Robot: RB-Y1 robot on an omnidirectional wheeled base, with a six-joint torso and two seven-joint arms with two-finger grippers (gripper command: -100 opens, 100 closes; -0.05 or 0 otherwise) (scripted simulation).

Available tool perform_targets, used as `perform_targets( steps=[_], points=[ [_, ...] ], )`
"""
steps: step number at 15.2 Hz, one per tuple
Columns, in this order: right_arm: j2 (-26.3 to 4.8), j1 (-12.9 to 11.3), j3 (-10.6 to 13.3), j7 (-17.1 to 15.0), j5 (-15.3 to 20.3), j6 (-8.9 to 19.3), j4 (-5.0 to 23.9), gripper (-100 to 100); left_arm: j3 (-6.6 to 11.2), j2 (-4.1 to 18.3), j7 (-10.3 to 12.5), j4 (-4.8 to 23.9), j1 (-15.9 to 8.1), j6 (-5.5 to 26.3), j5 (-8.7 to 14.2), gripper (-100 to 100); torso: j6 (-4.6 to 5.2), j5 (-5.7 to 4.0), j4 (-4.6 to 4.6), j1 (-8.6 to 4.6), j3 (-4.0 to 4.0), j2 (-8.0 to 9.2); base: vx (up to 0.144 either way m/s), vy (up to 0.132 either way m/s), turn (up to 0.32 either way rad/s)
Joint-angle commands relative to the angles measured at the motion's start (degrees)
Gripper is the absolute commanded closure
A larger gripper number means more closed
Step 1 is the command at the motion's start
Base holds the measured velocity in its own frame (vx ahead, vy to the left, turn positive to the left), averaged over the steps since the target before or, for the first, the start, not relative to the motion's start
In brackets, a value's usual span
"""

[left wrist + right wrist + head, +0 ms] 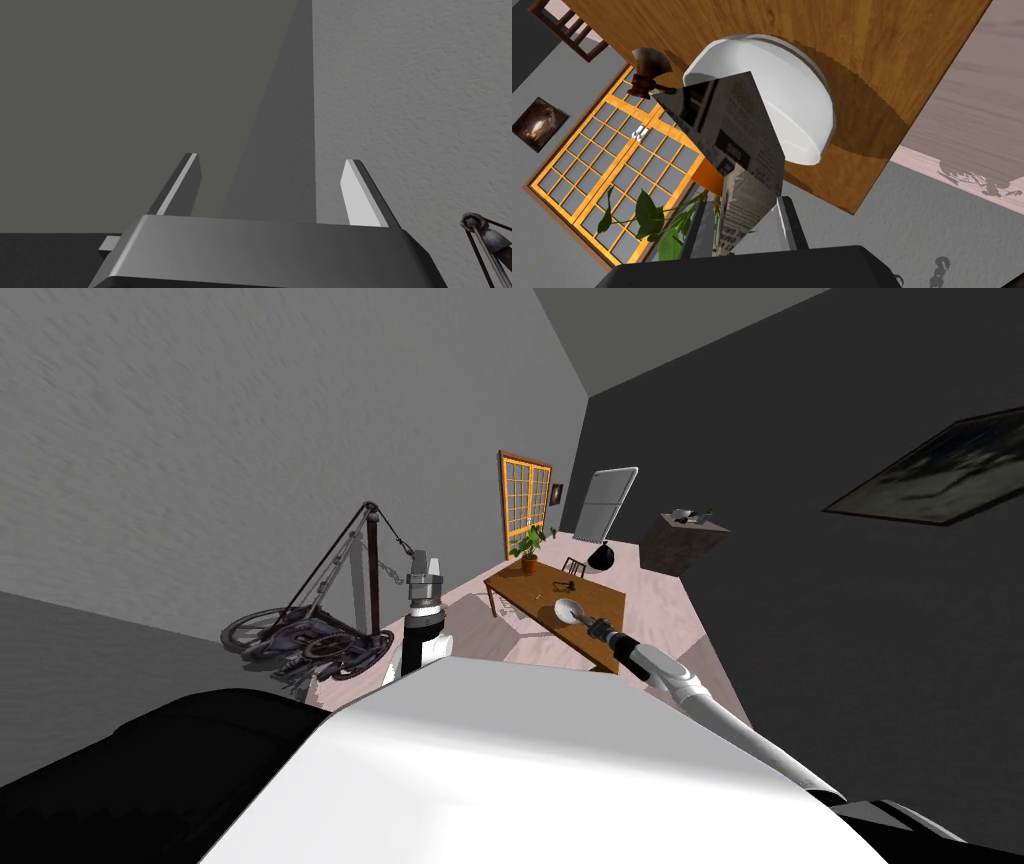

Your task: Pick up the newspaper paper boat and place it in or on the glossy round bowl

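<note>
Item: right gripper, reaching forward over a wooden table; its two fingers are closed narrowly on the lower end of a newspaper boat, pressing its sides. Boat: folded printed paper, one face in dark shadow, pointed end away from the gripper body and, from the wrist camera, overlapping the near rim of the bowl; contact with the bowl cannot be told. Bowl: white, glossy, round, standing on the table near its edge. Small brown object: on the table, beside the bowl. Potted plant: orange pot, green leaves, at the table's far corner. Orange-framed lattice window: in the wall behind the plant. Left gripper: raised beside the chest, away from the table, fingers wide apart with nothing between them. Hoist-like contraption with spoked wheels: on the floor to the left. Refrigerator and black bag: beyond the table.
</note>
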Motion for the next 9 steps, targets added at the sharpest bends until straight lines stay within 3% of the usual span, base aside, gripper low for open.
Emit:
perform_targets(
  steps=[1,4,8,9],
  points=[
    [-1.4,-0.6,-0.6,-1.8,-0.9,-1.1,-0.6,100,0.0,0.0,0.0,0.0,0.0,0.0,0.0,0,0.0,0.0,0.0,0.0,0.0,0.0,0.087,0.061,0.227],
    [-3.0,0.8,-0.9,-3.2,-1.2,-2.0,-0.7,100,0.0,0.0,0.0,0.0,0.0,0.0,0.0,0,-0.06,-0.07,-0.07,-0.26,-0.2,-0.34,0.145,0.007,0.296],
    [-5.1,4.0,-0.8,-4.9,-0.8,-3.0,-0.1,100,0.01,0.0,0.0,0.0,0.0,0.0,0.0,0,-0.02,-0.17,-0.18,-0.71,-0.38,-0.62,0.178,-0.068,0.363],
    [-4.9,3.3,-0.4,-5.0,-0.9,-2.0,-1.3,100,0.01,0.0,0.0,0.0,0.0,0.0,0.0,0,0.03,-0.19,-0.19,-0.79,-0.36,-0.57,0.091,-0.062,0.118]
  ],
)
